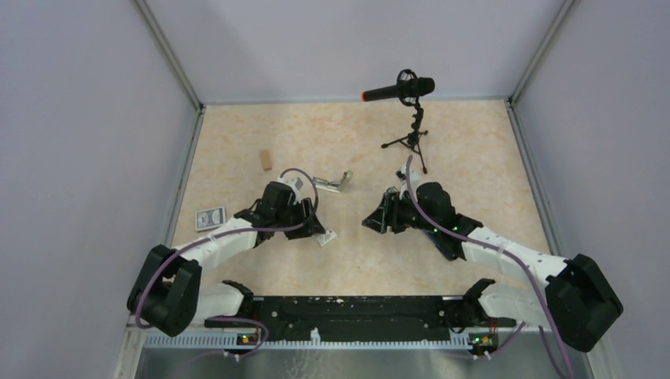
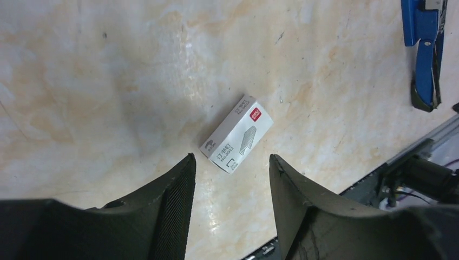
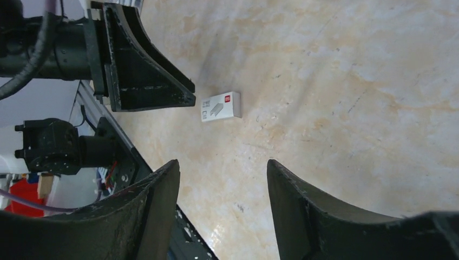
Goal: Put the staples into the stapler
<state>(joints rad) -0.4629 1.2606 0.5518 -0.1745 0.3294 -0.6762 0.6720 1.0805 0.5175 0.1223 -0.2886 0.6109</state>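
Observation:
The staples are a small white box with a red mark, lying flat on the table, also seen as the box from above and the box in the right wrist view. My left gripper hovers open just beside it, with nothing between its fingers. My right gripper is open and empty over bare table, a short way to the box's right. The pale grey-green stapler lies with its halves hinged apart, farther back on the table, beyond the left gripper.
A brown wooden block lies at the back left. A blue-patterned card pack sits at the left. A microphone on a tripod stands at the back. A bright blue stapler lies near the right arm.

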